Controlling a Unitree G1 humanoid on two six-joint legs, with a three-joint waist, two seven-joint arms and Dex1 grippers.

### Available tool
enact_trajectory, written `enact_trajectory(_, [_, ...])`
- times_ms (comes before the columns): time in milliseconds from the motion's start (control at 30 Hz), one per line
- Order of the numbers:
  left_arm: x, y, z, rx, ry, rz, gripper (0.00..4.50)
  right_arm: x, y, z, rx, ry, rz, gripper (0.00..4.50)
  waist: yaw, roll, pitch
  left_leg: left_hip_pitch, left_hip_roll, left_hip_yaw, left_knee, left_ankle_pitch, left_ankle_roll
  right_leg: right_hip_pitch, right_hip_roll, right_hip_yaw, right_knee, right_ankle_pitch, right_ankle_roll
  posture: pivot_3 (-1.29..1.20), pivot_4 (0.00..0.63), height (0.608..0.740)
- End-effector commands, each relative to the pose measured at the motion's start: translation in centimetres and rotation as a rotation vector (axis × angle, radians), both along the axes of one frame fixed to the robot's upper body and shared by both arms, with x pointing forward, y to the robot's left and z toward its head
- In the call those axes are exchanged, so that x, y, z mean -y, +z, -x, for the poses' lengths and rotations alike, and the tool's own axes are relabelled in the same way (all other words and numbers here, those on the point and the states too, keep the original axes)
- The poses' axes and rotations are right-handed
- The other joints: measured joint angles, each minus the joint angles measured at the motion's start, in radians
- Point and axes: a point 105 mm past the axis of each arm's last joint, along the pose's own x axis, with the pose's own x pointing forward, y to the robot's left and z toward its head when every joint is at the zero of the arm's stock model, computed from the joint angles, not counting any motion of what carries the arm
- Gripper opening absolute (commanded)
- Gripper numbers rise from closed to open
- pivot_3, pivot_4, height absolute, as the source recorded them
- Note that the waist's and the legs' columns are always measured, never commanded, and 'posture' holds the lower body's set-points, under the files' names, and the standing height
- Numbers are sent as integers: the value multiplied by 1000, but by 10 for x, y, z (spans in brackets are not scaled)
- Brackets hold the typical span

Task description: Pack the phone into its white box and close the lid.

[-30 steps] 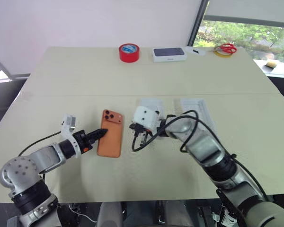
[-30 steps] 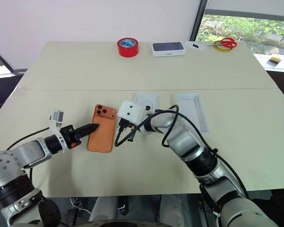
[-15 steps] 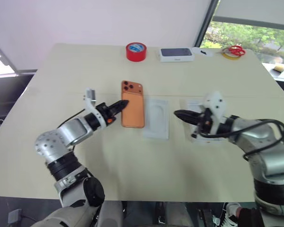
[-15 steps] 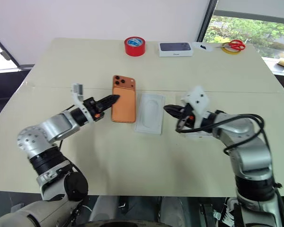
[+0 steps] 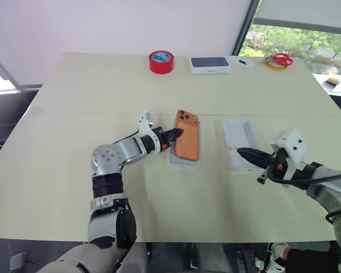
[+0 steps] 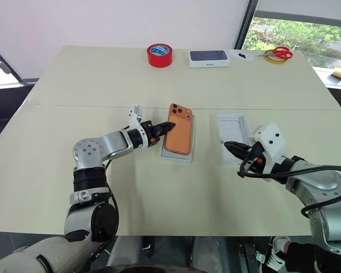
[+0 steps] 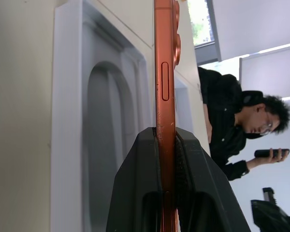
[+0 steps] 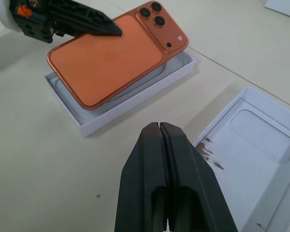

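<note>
Two claws in play: left claw (image 5: 173,135) pinched the phone (image 5: 187,143) by its edge just above the white box (image 8: 117,99), right claw (image 8: 160,133) pressed together and empty; skewed release would likely perch the phone on the rim.

An office: plain table (image 5: 74,114), window (image 5: 290,34), tape roll (image 5: 161,61).

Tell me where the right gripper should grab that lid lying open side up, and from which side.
Probably the lid's raised near rim, from above. It lies flat on the table, inner face up, so only the thin upstanding wall gives the right gripper, now shut, something to pinch.
</note>
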Motion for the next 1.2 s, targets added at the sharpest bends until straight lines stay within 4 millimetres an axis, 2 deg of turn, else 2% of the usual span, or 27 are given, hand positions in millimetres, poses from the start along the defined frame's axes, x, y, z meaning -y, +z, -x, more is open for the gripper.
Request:
enact_trajectory(33, [8, 13, 0, 52, -21, 40, 17, -1, 14, 3, 66, 9, 22, 0, 0, 0, 0, 0, 0, 0, 0, 0, 0, 0, 0, 0, 0, 0, 0, 0, 150, 730])
enact_trajectory(200, [13, 11, 2, 52, -32, 34, 17, -3, 13, 0, 68, 17, 30, 0, 1, 0, 0, 0, 0, 0, 0, 0, 0, 0, 0, 0, 0, 0, 0, 0, 150, 730])
enact_trajectory(233, [14, 12, 3, 57, -35, 34, 930, -3, 13, 0, 67, 18, 33, 0, 1, 0, 0, 0, 0, 0, 0, 0, 0, 0, 0, 0, 0, 0, 0, 0, 150, 730])
enact_trajectory(300, [14, 14, 3, 66, -38, 32, 1681, -3, 11, -1, 64, 23, 45, 0, 1, 0, 0, 0, 0, 0, 0, 0, 0, 0, 0, 0, 0, 0, 0, 0, 150, 730])
enact_trajectory(433, [7, 20, 3, 85, -34, 30, 3718, -5, 10, -4, 65, 33, 49, 0, 0, 0, 0, 0, 0, 0, 0, 0, 0, 1, 0, 0, 0, 0, 0, 0, 150, 730])
enact_trajectory(500, [0, 24, 3, 102, -28, 26, 3718, -7, 10, -4, 67, 41, 49, 0, 0, 0, 0, 0, 0, 0, 0, 0, 0, 1, 0, 0, 0, 0, 0, 0, 150, 730])
enact_trajectory(667, [-32, 37, 5, 168, 12, -5, 3718, -18, 9, -8, 70, 65, 60, 0, -2, 0, 0, 1, 0, -1, 0, 0, -1, 1, 0, 0, 0, 0, 0, 0, 150, 730])
enact_trajectory(733, [-47, 40, 4, 221, 43, -75, 3718, -22, 3, -15, 54, 52, 93, 0, -3, 0, 0, 1, 0, -1, 0, 1, -1, 1, 1, 0, 0, 0, 0, 0, 150, 730])
enact_trajectory(800, [-59, 37, 3, 317, 72, -252, 3718, -26, -2, -22, 56, 37, 126, 0, -3, 0, 0, 1, 0, 0, 0, 1, -1, 1, 1, 0, 0, 0, 0, 0, 150, 730])
enact_trajectory(900, [-72, 25, -2, 475, 98, -568, 2856, -32, -10, -41, 22, -41, 111, 0, -1, 1, 0, 1, 0, 1, -1, 3, -5, 0, 1, 0, 0, 0, 0, 0, 150, 730])
enact_trajectory(1000, [-64, 14, -2, 573, 55, -717, 1386, -36, -24, -56, -23, -108, 154, 0, 9, 1, 0, 0, -1, 2, -1, 3, -5, 0, 0, 0, 0, 0, -1, 0, 150, 730])
enact_trajectory(1067, [-58, 8, -2, 596, 39, -753, 318, -40, -32, -62, -30, -132, 195, 0, 15, 1, 0, 0, -1, 2, -1, 3, -5, 0, -1, -1, -1, 0, -1, 0, 150, 730])
enact_trajectory(1100, [-55, 5, -3, 602, 32, -768, 44, -41, -35, -65, -32, -142, 211, 0, 18, 1, 0, -1, -1, 2, -1, 3, -5, 0, -1, -1, -2, 0, -1, 0, 150, 730])
enact_trajectory(1200, [-32, -8, 0, 621, -23, -796, 44, -49, -43, -77, -56, -208, 194, 0, 19, 2, -1, -1, 0, 3, -2, 3, -5, -1, 0, 0, -1, 0, -1, 0, 150, 730])
